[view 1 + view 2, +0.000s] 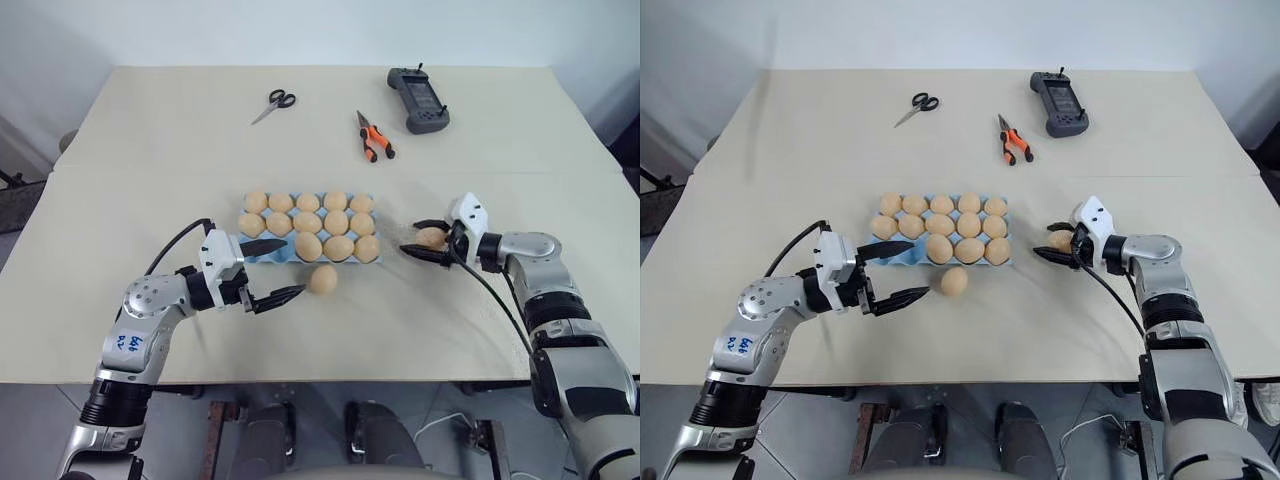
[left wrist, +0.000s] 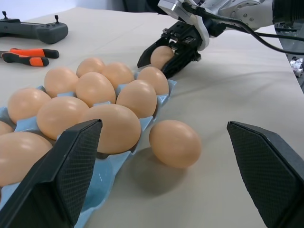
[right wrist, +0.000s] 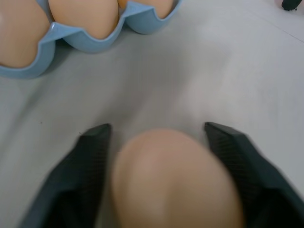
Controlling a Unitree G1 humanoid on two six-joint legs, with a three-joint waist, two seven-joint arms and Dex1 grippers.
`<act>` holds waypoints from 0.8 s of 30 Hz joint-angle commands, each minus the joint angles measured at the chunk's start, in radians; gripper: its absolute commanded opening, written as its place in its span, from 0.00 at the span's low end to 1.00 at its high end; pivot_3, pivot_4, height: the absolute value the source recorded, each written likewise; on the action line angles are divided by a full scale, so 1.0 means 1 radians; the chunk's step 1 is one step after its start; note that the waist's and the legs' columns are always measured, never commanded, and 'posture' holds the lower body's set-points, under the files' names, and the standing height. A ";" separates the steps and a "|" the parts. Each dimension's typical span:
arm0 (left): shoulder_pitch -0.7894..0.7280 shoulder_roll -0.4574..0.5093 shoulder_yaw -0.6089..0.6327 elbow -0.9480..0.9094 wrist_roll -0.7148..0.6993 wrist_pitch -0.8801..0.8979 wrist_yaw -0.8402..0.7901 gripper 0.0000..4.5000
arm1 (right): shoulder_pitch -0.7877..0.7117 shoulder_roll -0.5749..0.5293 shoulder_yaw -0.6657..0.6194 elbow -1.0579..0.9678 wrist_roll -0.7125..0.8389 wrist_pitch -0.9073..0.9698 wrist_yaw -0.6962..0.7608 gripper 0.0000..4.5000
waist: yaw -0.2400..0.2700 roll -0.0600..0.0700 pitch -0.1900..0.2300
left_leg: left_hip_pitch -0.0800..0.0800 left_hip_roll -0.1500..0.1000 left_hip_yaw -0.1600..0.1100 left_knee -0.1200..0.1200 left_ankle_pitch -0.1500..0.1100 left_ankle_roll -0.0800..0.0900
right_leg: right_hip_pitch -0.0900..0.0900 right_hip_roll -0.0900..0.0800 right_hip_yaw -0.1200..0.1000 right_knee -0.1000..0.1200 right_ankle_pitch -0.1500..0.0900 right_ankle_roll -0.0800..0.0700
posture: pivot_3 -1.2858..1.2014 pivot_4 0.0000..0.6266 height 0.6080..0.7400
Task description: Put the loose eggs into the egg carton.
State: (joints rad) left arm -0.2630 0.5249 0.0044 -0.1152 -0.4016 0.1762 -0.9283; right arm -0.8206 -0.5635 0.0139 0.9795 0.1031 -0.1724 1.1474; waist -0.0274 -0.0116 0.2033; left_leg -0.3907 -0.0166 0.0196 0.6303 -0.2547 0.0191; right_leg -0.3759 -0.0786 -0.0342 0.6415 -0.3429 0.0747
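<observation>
Pale blue egg carton [image 1: 262,254] sits mid-table, nearly every cup filled; you can see two empty cups at its near left corner. Your right gripper [image 1: 430,240] has its fingers around a loose egg [image 1: 432,237], just right of the carton; whether they have fully clamped on it you cannot tell. Your left gripper [image 1: 272,271] hangs wide open and empty, its tips beside a second loose egg [image 1: 322,279] lying just near of the carton, probably lined up to take it. Beige table [image 1: 150,160] also carries scissors [image 1: 273,104], orange-handled pliers [image 1: 374,136] and a dark handheld controller [image 1: 418,99] along its far side, against a white wall.
</observation>
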 commanded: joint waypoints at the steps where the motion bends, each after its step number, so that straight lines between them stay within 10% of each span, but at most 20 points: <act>1: 0.022 0.013 0.034 -0.052 -0.012 -0.010 0.010 1.00 | -0.020 -0.020 -0.019 0.004 0.001 -0.024 0.006 0.43 | 0.000 0.000 0.000 | 0.000 0.000 0.000 0.000 0.000 0.000 | 0.000 0.000 0.000 0.000 0.000 0.000 | 0.52 0.24 1.00; 15: 0.310 0.066 0.345 -0.132 -0.055 0.003 0.132 1.00 | 0.026 0.193 0.112 -0.853 0.220 0.588 -0.042 0.40 | -0.004 0.002 0.001 | 0.001 0.003 -0.001 -0.001 -0.001 -0.003 | -0.002 0.000 -0.003 0.002 -0.001 -0.002 | 0.52 0.24 1.00; 24: 0.378 0.047 0.379 -0.177 -0.063 0.003 0.178 1.00 | -0.069 0.421 0.279 -0.717 0.054 0.574 -0.266 0.40 | -0.003 0.001 0.001 | -0.003 0.003 -0.001 -0.002 -0.006 -0.006 | -0.006 -0.001 -0.003 0.000 -0.001 -0.003 | 0.52 0.24 1.00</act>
State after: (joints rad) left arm 0.1028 0.5733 0.3673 -0.2431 -0.4440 0.1870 -0.7577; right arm -0.8739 -0.1524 0.2856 0.2506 0.1799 0.4405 0.9047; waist -0.0301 -0.0106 0.2039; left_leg -0.3942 -0.0139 0.0192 0.6287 -0.2606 0.0132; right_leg -0.3826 -0.0795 -0.0376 0.6415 -0.3443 0.0717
